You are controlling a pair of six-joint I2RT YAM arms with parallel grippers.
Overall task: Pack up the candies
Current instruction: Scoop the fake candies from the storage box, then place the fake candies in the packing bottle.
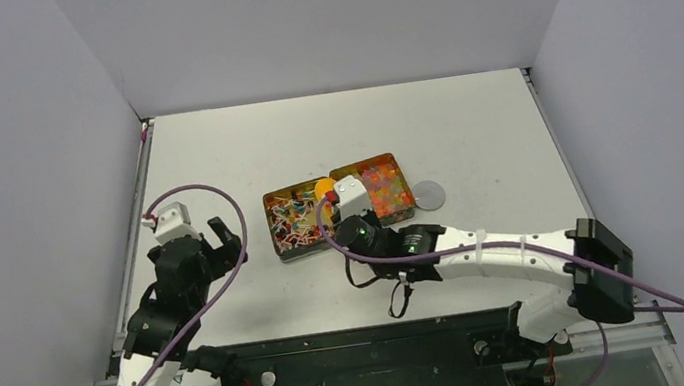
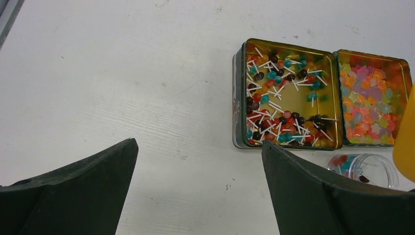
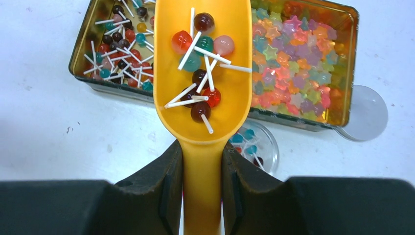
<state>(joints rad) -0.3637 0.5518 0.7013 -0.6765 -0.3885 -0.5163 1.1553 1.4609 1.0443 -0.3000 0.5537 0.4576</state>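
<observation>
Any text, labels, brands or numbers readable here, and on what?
No readable text anywhere.
The lollipop tin shows coloured print on its outer side, too blurred to read.
The scoop, the star-candy tin and the clear jar show no writing.

Robotics lab test cell, white table [image 1: 241,147] boxed in by plain pale panels [image 1: 9,149], left arm [image 1: 173,277] and right arm [image 1: 498,257] bolted to a dark base rail [image 1: 372,365], purple cables [image 1: 186,188] trailing.
</observation>
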